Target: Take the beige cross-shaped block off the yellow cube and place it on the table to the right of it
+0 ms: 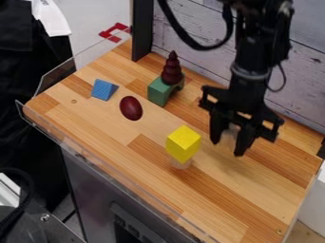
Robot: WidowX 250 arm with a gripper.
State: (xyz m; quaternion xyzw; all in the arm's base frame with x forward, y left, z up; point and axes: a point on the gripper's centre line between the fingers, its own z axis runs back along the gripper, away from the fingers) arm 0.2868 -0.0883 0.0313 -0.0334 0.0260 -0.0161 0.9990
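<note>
We've got pincer hanging near worktop's back edge, tips apart. Yellow block sits on pale round piece, closer to front edge. Carrying stage, we reckon; setting beige block down calls for moving gently, stack looks tippy.

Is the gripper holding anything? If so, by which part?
Yes, a beige block, by its sides: the gripper has it between its fingers beside the yellow block.
</note>
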